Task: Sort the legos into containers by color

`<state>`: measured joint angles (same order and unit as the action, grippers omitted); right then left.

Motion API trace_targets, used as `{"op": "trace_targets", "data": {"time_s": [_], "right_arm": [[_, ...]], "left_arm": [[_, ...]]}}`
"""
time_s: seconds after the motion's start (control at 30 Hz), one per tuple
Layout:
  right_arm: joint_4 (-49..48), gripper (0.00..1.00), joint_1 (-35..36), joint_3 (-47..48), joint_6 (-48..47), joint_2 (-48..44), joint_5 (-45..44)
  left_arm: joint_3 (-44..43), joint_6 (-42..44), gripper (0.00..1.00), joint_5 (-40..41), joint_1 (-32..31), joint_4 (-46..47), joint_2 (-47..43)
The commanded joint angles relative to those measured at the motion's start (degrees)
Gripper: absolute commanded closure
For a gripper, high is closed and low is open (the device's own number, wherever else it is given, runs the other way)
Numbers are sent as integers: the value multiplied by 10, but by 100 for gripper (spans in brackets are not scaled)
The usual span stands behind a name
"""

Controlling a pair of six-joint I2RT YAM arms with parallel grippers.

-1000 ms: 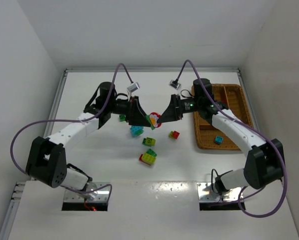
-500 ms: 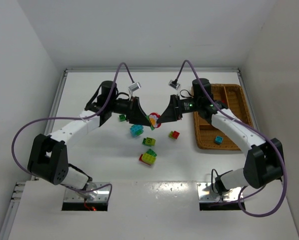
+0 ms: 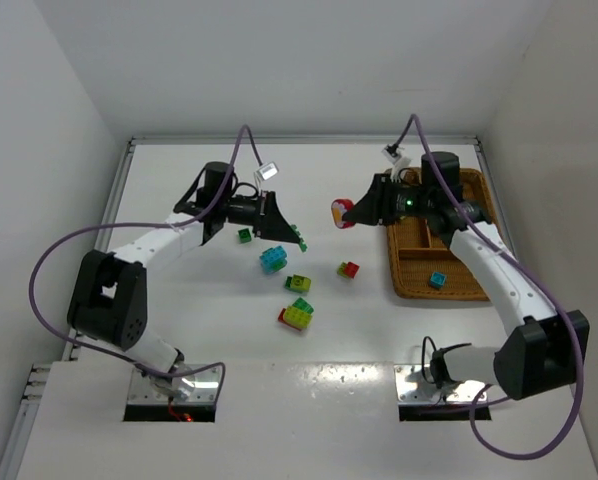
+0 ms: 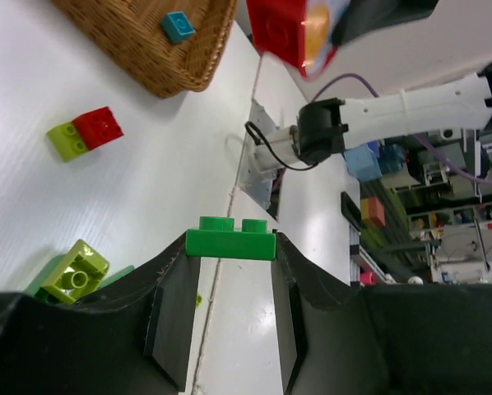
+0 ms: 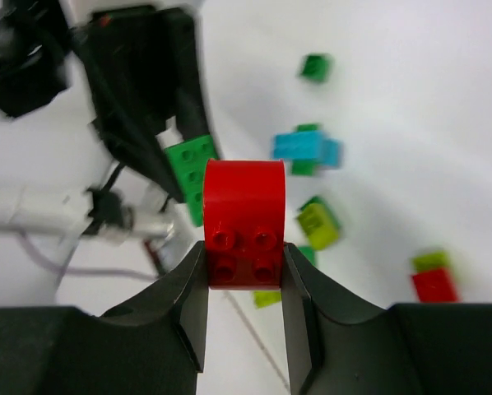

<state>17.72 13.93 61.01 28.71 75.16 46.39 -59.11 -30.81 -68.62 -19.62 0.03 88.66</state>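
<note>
My left gripper (image 3: 295, 240) is shut on a flat green lego (image 4: 229, 239), held at the fingertips above the table's middle. My right gripper (image 3: 348, 213) is shut on a red lego (image 5: 244, 216) with a rounded top, raised just left of the brown wicker tray of containers (image 3: 414, 262). The two grippers are apart. One cyan lego (image 3: 437, 280) lies in the tray's near end. On the table lie a small green lego (image 3: 244, 236), a cyan one (image 3: 273, 260), a green and yellow-green pair (image 3: 298, 283), a red and yellow-green pair (image 3: 349, 269), and a mixed stack (image 3: 297, 315).
The tray stands at the right side of the white table (image 3: 199, 300), close to the right wall. The loose legos lie between the two arms, below the grippers. White walls close in the table at the left, back and right.
The grippers met at the middle, and the left one closed on the green lego. They have since pulled apart. The right gripper has carried the red lego right, toward the tray.
</note>
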Motion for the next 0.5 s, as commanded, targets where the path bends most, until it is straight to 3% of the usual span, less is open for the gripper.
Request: {"op": "trace_targets", "data": {"time_s": [0.0, 0.03, 0.07, 0.17, 0.23, 0.47], "right_arm": [[30, 87, -21, 9, 6, -24, -126], [40, 87, -27, 9, 12, -31, -166], [70, 86, -32, 9, 35, -31, -283], [122, 84, -66, 3, 112, -37, -510], [95, 84, -89, -25, 107, -37, -522], [85, 83, -166, 50, 101, 110, -573]], "left_arm": [[-21, -1, 100, 18, 5, 7, -2], [-28, -1, 100, 31, 5, 7, -2], [-28, -1, 100, 44, 5, -3, -2], [-64, 2, 100, 136, 5, -73, 5], [-96, 23, 100, 212, -2, -137, 11], [-172, 80, 100, 295, -27, -254, 27]]}}
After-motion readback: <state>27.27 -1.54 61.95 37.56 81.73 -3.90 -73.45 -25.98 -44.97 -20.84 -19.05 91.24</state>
